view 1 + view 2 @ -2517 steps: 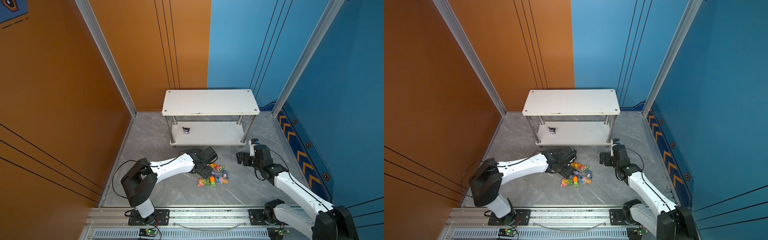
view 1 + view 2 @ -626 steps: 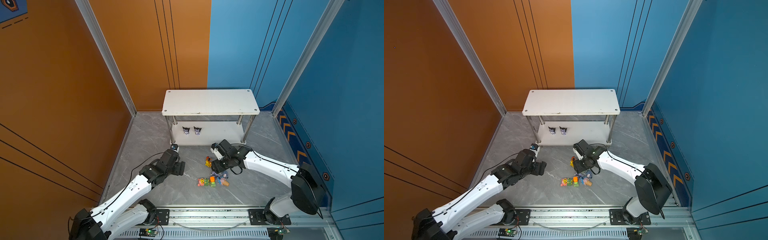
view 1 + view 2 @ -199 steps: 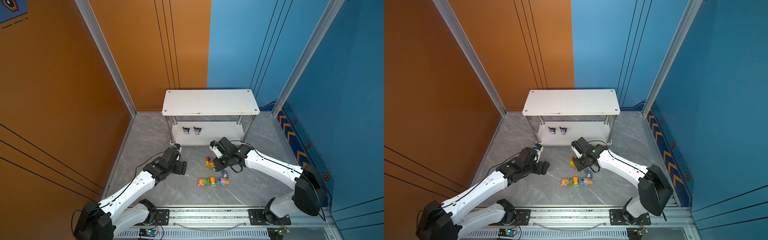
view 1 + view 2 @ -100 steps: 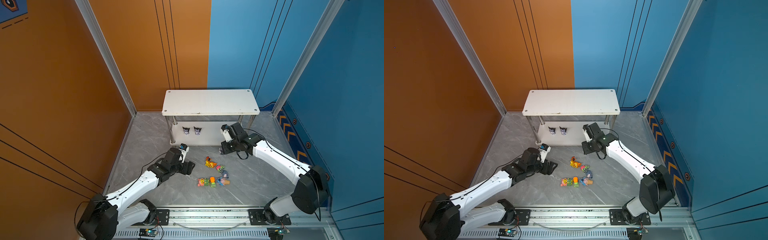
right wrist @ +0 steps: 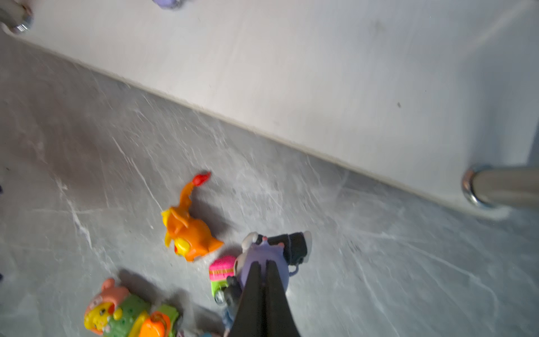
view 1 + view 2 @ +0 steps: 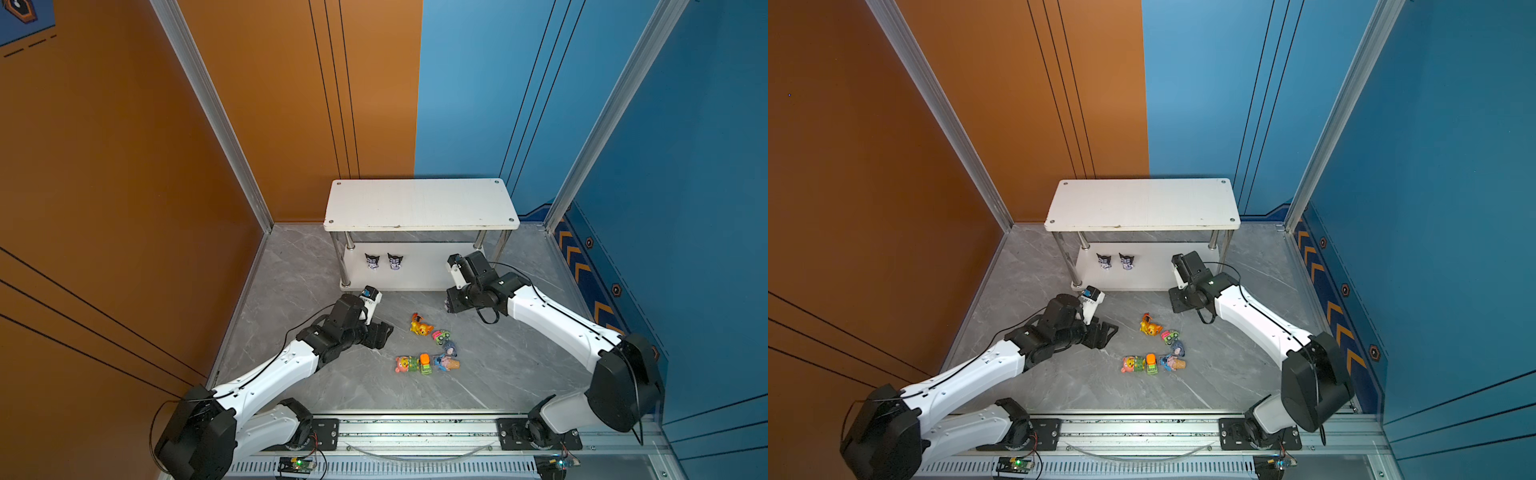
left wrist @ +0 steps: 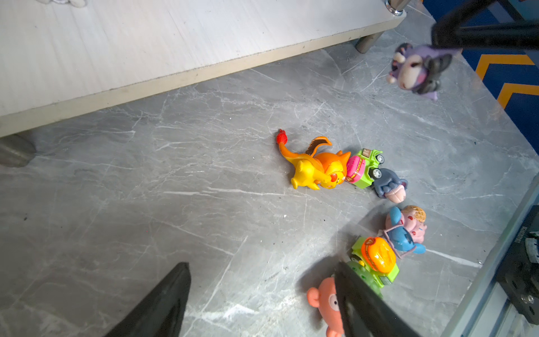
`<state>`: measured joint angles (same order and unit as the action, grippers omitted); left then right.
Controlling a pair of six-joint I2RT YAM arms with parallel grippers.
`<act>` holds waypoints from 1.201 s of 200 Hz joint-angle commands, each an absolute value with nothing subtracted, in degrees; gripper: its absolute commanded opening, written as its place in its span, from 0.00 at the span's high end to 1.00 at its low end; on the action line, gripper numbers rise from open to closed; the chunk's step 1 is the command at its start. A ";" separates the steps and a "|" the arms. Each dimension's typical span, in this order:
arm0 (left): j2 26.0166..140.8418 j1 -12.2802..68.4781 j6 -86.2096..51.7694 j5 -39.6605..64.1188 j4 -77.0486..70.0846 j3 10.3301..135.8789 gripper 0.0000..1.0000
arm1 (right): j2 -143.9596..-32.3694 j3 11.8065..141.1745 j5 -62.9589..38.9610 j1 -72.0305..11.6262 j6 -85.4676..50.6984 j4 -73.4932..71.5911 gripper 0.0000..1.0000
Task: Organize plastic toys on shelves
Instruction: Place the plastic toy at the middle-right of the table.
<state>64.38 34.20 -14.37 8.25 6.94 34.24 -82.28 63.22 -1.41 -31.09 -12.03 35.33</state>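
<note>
The shelves (image 6: 419, 203) stand at the back, with two black-purple horned toys (image 6: 372, 261) on the lower board (image 6: 1150, 274). My right gripper (image 5: 263, 264) is shut on a third black-purple horned toy (image 5: 271, 251), which hangs above the floor near the lower board's right front corner (image 7: 417, 70). On the floor lie the orange dragon (image 6: 419, 325), a green car (image 6: 441, 336), the grey donkey (image 6: 450, 348), the pink-yellow toy (image 6: 402, 364), another green car (image 6: 424, 364) and the blue toy on a cone (image 6: 446, 363). My left gripper (image 7: 262, 265) is open and empty, left of the toys.
The chrome legs (image 5: 495, 186) of the shelves stand at the lower board's corners. Orange and blue walls close in the grey marble floor (image 6: 498, 365). A metal rail (image 6: 415, 428) runs along the front edge, where both arm bases are mounted.
My right gripper has carried the horned toy up from the pile toward the lower board's right front. My left arm has reached further right toward the toys, jaws still open.
</note>
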 commanded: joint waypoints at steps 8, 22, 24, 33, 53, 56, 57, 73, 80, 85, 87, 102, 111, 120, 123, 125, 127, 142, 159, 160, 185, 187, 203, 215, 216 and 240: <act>65.80 34.63 -12.67 9.67 6.86 36.12 0.21 | -76.60 57.87 4.06 -29.26 -12.92 44.75 1.00; 66.82 34.63 -12.34 9.83 6.55 36.46 0.21 | -75.69 56.16 3.57 -28.93 -13.43 46.08 1.00; 66.98 34.63 -12.31 9.91 6.52 36.49 0.21 | -75.72 56.10 3.60 -28.92 -13.44 46.37 1.00; 67.67 34.62 -12.14 10.25 6.37 36.75 0.21 | -76.26 55.72 3.37 -29.00 -13.40 47.28 1.00; 68.94 34.76 -12.04 10.93 6.04 37.35 0.21 | -78.67 55.71 4.69 -29.58 -13.31 49.16 1.00; 69.03 34.80 -12.05 10.98 5.99 37.47 0.21 | -79.15 55.85 4.81 -29.56 -13.52 49.54 1.00; 69.01 34.80 -12.05 10.94 5.98 37.50 0.21 | -79.21 55.88 4.74 -29.55 -13.48 49.56 1.00; 69.28 35.15 -11.84 11.06 6.17 37.78 0.22 | -80.43 56.07 3.39 -30.01 -13.25 49.75 1.00; 69.14 35.20 -11.71 10.94 6.24 37.79 0.22 | -81.29 56.25 3.81 -30.21 -13.38 49.83 1.00; 69.06 35.33 -11.64 10.90 6.32 37.67 0.22 | -81.86 56.46 4.26 -30.23 -13.52 50.10 1.00; 69.03 35.33 -11.61 10.83 6.33 37.67 0.22 | -82.19 56.59 4.47 -30.28 -13.57 50.23 1.00; 68.74 35.32 -11.46 10.54 6.34 37.49 0.21 | -84.82 57.85 5.35 -30.47 -13.41 51.31 1.00; 68.82 35.33 -11.40 10.50 6.41 37.36 0.21 | -86.18 58.36 6.05 -30.88 -13.11 51.48 1.00; 68.78 35.32 -11.34 10.51 6.51 37.27 0.22 | -87.30 58.83 7.04 -31.34 -12.94 51.68 1.00; 68.74 35.29 -11.30 10.51 6.50 37.22 0.21 | -87.69 59.00 7.27 -31.48 -12.86 51.78 1.00; 68.69 35.32 -11.29 10.47 6.57 37.25 0.22 | -87.95 59.14 7.47 -31.62 -12.84 51.84 1.00; 68.70 35.33 -11.32 10.51 6.59 37.26 0.22 | -88.15 59.26 7.69 -31.75 -12.72 51.87 1.00; 68.57 35.33 -11.26 10.65 6.51 36.94 0.22 | -89.80 60.23 8.69 -32.61 -12.14 52.66 1.00; 68.33 35.61 -10.93 11.39 5.96 36.71 0.22 | -90.74 60.98 8.28 -32.94 -11.78 53.06 1.00; 68.35 35.60 -10.87 11.50 5.88 36.64 0.22 | -90.72 60.99 8.23 -32.91 -11.82 53.03 1.00; 68.37 37.33 -9.70 12.34 4.24 36.41 0.21 | -90.79 61.35 6.69 -32.83 -11.77 53.07 0.92; 68.33 37.48 -9.70 12.42 4.05 36.35 0.21 | -90.73 61.35 6.55 -32.79 -11.75 52.95 0.91; 68.73 38.60 -9.49 12.64 2.65 36.19 0.21 | -89.99 61.33 5.76 -32.71 -11.83 52.69 0.83; 69.46 39.20 -9.51 12.76 2.20 36.37 0.20 | -88.69 61.01 4.79 -32.56 -12.05 51.91 0.76; 69.49 39.24 -9.50 12.79 2.16 36.38 0.20 | -88.56 61.00 4.64 -32.58 -12.09 51.88 0.75; 71.15 40.63 -8.91 12.88 2.37 37.53 0.21 | -85.33 60.62 1.95 -31.69 -12.60 50.71 0.71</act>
